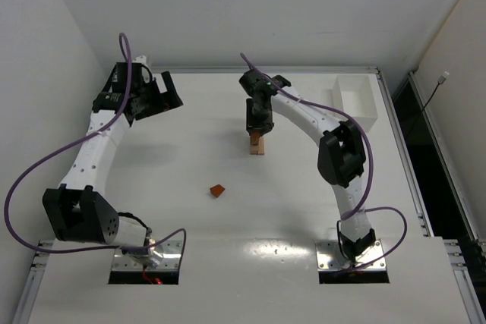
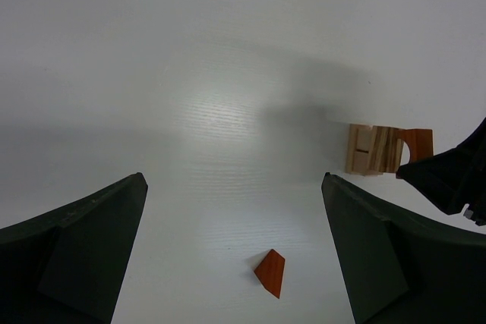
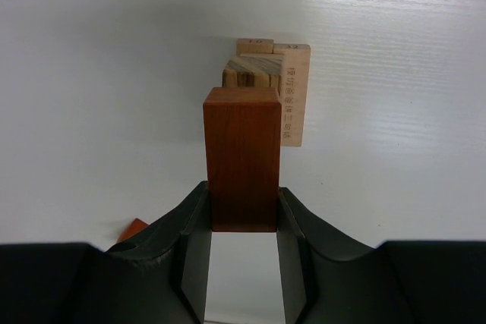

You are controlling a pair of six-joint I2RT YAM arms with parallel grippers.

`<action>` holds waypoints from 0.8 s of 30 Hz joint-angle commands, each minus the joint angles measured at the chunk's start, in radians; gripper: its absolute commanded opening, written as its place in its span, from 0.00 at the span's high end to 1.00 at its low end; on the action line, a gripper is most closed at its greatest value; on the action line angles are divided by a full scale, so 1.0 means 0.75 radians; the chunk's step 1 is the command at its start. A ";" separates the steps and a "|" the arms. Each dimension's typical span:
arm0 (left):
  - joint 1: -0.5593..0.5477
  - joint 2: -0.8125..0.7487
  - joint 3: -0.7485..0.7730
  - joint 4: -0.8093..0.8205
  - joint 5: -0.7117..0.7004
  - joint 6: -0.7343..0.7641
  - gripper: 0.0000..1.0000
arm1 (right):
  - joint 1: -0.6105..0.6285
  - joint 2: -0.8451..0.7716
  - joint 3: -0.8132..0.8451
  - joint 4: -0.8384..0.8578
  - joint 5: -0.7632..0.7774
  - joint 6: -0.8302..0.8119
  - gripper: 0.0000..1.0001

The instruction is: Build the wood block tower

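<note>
Right gripper (image 3: 243, 221) was clamped on a reddish-brown block (image 3: 243, 149), held just over the tower (image 1: 258, 146) at mid-table, probably to line it up for stacking. Left gripper (image 2: 234, 181) was parted, empty, parked far-left, likely for clearance. Small red piece (image 1: 218, 190) lay loose.

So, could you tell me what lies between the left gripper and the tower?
Only bare table separates the left gripper from the tower, in the top view; the loose reddish block lies aside.
</note>
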State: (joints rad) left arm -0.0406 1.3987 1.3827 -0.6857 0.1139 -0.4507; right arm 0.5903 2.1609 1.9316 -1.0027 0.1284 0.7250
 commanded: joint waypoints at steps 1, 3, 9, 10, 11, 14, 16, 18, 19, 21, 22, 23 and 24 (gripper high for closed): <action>-0.007 0.005 0.012 0.037 0.026 -0.015 0.00 | -0.008 -0.010 0.008 0.022 0.009 -0.009 1.00; -0.007 0.017 0.012 0.037 0.026 -0.015 0.00 | -0.008 -0.010 0.008 0.022 0.009 -0.009 1.00; -0.007 0.017 0.012 0.049 0.026 -0.015 0.00 | -0.008 0.003 -0.004 0.022 0.009 -0.009 1.00; -0.007 0.017 0.012 0.049 0.026 -0.015 0.00 | -0.008 0.003 -0.005 0.022 0.009 -0.009 1.00; -0.007 0.017 0.012 0.049 0.026 -0.015 0.00 | -0.008 0.015 -0.005 0.022 0.009 -0.009 1.00; -0.007 0.017 0.012 0.049 0.026 -0.015 0.00 | -0.008 0.015 -0.005 0.034 0.009 -0.009 1.00; -0.007 0.017 0.012 0.049 0.026 -0.015 0.00 | -0.008 0.015 -0.005 0.034 0.009 -0.009 0.99; -0.007 0.029 0.024 0.049 0.026 -0.015 0.00 | -0.008 0.027 0.008 0.034 0.009 -0.024 0.95; -0.007 0.029 0.024 0.049 0.026 -0.015 0.00 | -0.008 0.027 0.008 0.034 0.009 -0.024 0.94; -0.007 0.029 0.024 0.049 0.026 -0.015 0.00 | -0.008 0.040 0.022 0.034 0.009 -0.024 0.94; -0.007 0.029 0.024 0.049 0.026 -0.015 0.00 | -0.008 0.040 0.022 0.034 0.009 -0.024 0.92; -0.007 0.041 0.024 0.049 0.026 -0.015 0.00 | -0.008 0.040 0.022 0.046 0.009 -0.024 0.92; -0.007 0.041 0.024 0.049 0.026 -0.015 0.00 | -0.008 0.054 0.022 0.046 0.009 -0.024 0.92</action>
State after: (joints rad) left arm -0.0406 1.4258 1.3827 -0.6788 0.1242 -0.4534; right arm 0.5903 2.1860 1.9266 -0.9867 0.1299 0.7086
